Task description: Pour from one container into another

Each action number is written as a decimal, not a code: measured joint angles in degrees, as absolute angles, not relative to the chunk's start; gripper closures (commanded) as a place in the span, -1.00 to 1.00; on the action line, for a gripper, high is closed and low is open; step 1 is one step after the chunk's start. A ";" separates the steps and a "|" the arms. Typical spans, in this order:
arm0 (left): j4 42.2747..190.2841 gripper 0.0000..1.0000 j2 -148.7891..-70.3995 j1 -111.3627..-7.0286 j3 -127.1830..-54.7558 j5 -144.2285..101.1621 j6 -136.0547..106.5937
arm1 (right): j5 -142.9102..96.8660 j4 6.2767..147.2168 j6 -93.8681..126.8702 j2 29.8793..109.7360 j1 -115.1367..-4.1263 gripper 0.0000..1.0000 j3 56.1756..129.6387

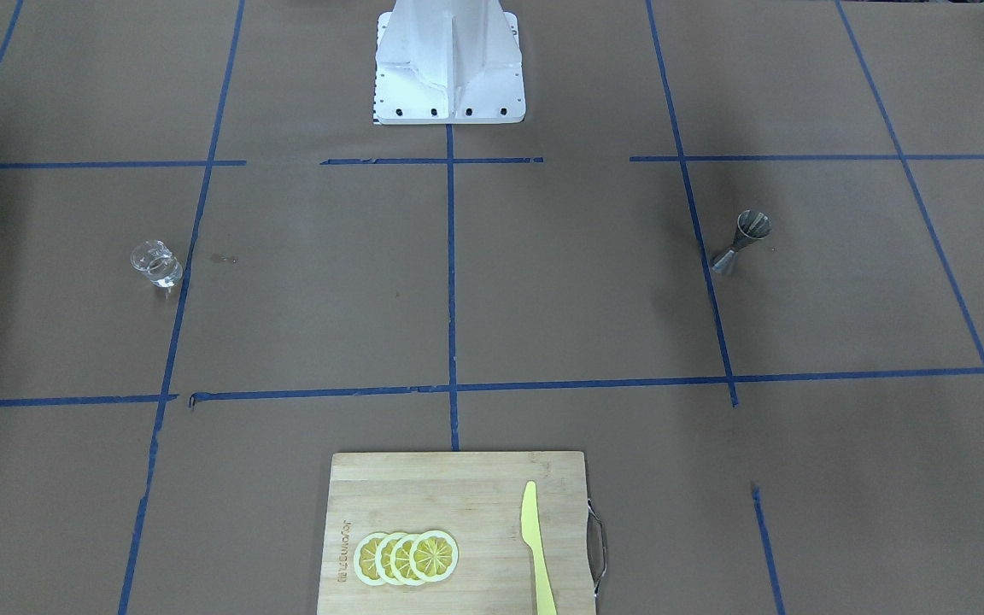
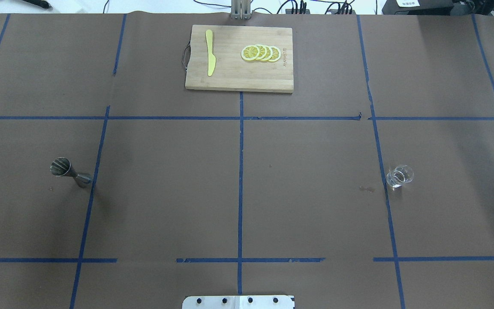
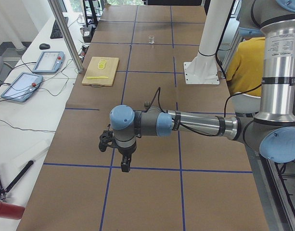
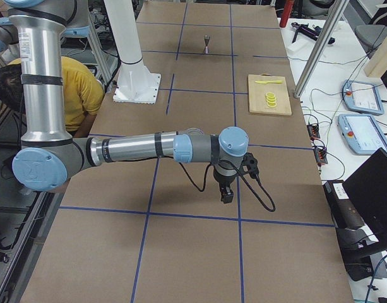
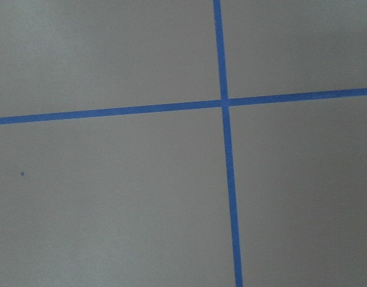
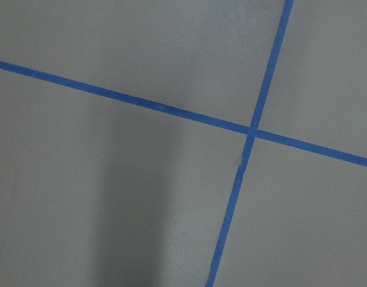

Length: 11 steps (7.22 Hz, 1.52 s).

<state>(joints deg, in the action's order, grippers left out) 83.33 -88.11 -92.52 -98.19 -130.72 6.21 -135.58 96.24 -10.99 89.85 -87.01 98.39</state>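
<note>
In the overhead view the glass [image 2: 399,177] stands at the right middle of the frame, just right of a blue tape line [image 2: 380,171], upright and holding clear liquid. A few small wet spots [image 2: 366,188] mark the brown paper just left of that line. The jigger [image 2: 70,170] stands at the left middle, its wide mouth up and its foot just beside another tape line. The two are well apart, with only bare paper and the centre tape line between them.

A board [image 2: 234,73] lies at the top centre of the same view. It carries a row of overlapping lemon slices [image 2: 260,53] on its right part and a yellow knife [image 2: 210,58] on its left part, apart from the slices. The white robot base [image 1: 449,64] sits at the top centre of the front-facing view.

Neither arm appears in the overhead or front views. The left gripper [image 3: 124,163] hangs pointing down at the lower centre of the left side view, above a tape line. The right gripper [image 4: 226,194] does the same at the centre of the right side view. Both pairs of jaws are spread wide open. Both wrist views show only paper and crossing tape.

A person in a yellow shirt [image 4: 79,91] is behind the arms, at the left of the right side view.
</note>
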 measured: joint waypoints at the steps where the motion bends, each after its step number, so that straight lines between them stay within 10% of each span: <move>1: 83.34 -1.00 -88.19 -92.70 -98.50 -131.86 6.40 | -135.60 96.22 -10.99 89.87 -87.01 -1.00 98.41; 11: 89.83 -1.00 -88.82 -92.73 -100.11 -136.67 5.91 | -135.68 96.09 -11.01 89.54 -86.93 -1.00 100.48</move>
